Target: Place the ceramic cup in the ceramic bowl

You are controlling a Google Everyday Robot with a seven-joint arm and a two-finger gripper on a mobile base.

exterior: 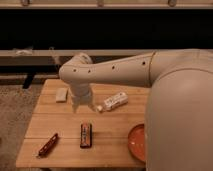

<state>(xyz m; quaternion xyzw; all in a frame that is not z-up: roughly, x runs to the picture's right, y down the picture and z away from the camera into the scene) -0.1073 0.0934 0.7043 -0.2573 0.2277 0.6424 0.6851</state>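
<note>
The ceramic cup [61, 94] sits near the back-left corner of the wooden surface [65, 127], apart from everything else. Just to its right the hand [82, 104] hangs well above the surface; its jaws are part open. A white labelled bottle [114, 101] lies right of the hand. The ceramic bowl [137, 142] rests at the front-right edge, partly hidden by the robot's arm [150, 80]. A dark bar [86, 135] lies front-centre, and a red packet [47, 145] sits near the front-left corner.
</note>
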